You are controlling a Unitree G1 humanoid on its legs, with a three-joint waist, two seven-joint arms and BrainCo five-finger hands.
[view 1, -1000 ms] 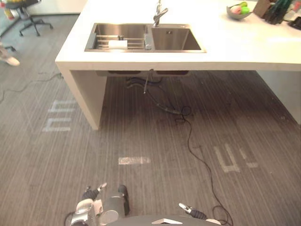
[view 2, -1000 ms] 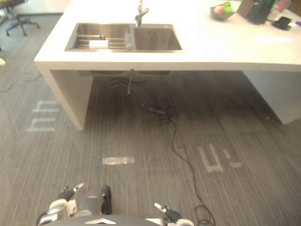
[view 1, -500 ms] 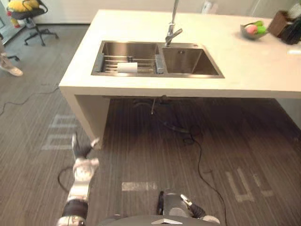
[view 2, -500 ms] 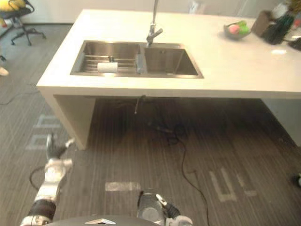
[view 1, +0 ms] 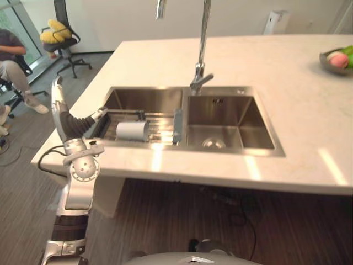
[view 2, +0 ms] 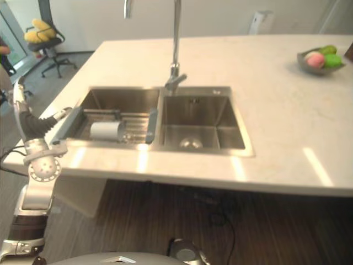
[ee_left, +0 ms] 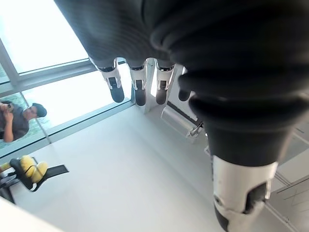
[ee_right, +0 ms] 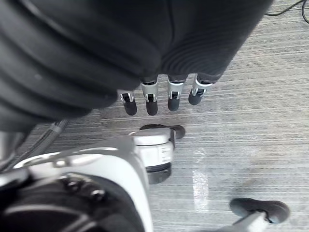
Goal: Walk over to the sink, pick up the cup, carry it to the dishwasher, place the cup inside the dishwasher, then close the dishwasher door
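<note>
A white cup [view 1: 132, 131] lies on its side on a wire rack [view 1: 157, 130] in the left basin of a steel double sink [view 1: 231, 91]. My left hand [view 1: 69, 121] is raised just left of the sink's edge, a short way from the cup and apart from it. Its fingers [ee_left: 140, 92] are straight and hold nothing. In the right wrist view my right hand [ee_right: 151, 104] hangs low over the grey floor, fingers straight and empty.
A tall faucet [view 1: 201, 49] rises between the basins. The pale countertop [view 1: 309, 138] carries a fruit bowl [view 1: 336, 59] at the far right. A person [view 1: 14, 61] sits at the far left near an office chair [view 1: 63, 41] with a yellow object on it.
The camera has come much closer to the sink and now looks down into it. My left arm has risen from near the floor to beside the sink's left edge.
</note>
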